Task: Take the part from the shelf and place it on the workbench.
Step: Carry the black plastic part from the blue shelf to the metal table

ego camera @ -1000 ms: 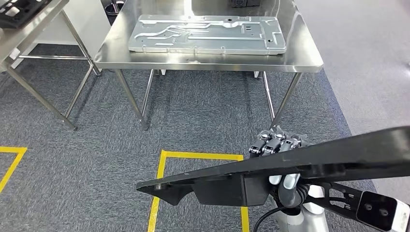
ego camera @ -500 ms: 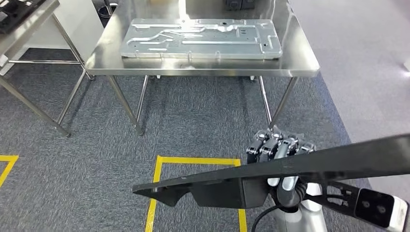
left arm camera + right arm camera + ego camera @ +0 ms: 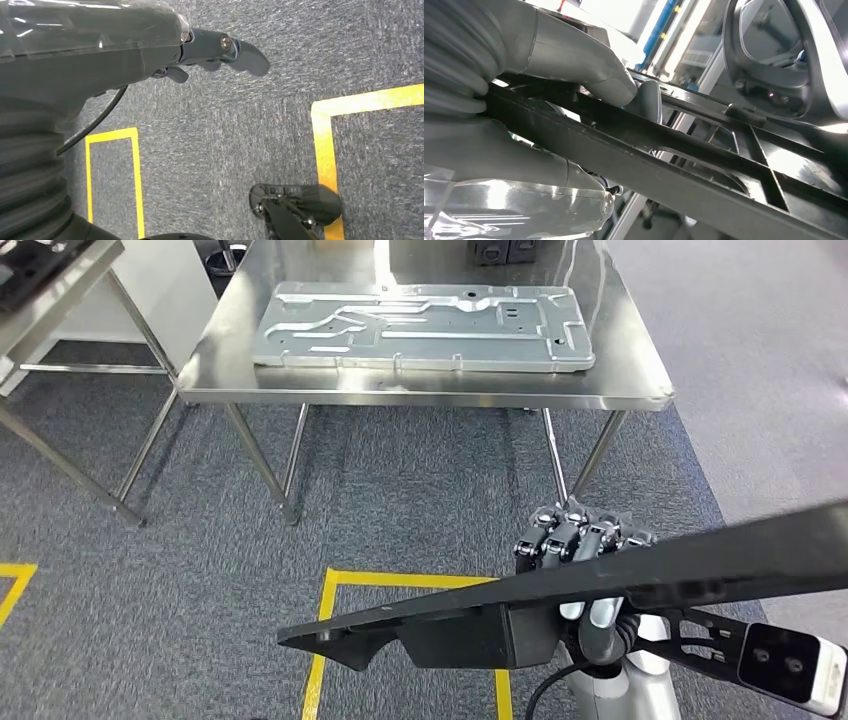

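Right hand (image 3: 580, 540) grips a long black part (image 3: 600, 585), fingers curled over its upper edge in the head view. The part is a flat, dark panel held edge-on and tilted, its higher end toward the right side of the head view, its lower end tapering to a point above the carpet (image 3: 400, 500). A boxy black section projects from its underside beside the hand. In the right wrist view the thick grey thumb (image 3: 589, 65) presses on one face of the part (image 3: 664, 150), which shows ribs and open cut-outs; the hand is closed on it.

Left hand (image 3: 215, 50) hangs over the carpet (image 3: 240, 130) in the left wrist view. Its dark fingers are partly curled and hold nothing; the hand is spread, not clenched.

Yellow floor tape (image 3: 410, 580) forms a rectangular outline on the grey carpet directly below the held part, and a second tape corner (image 3: 15, 585) lies at the far left of the head view.

Beyond the tape stands a stainless steel desk (image 3: 640, 370) on metal legs. A large stamped silver metal plate (image 3: 420, 325) lies flat on the desk, running along its near edge and covering most of its width, well apart from the held part. Two small dark items (image 3: 500, 250) sit at the far edge of the desk. A second steel desk (image 3: 60, 290) stands to the left with a black object (image 3: 25, 255) on its top.
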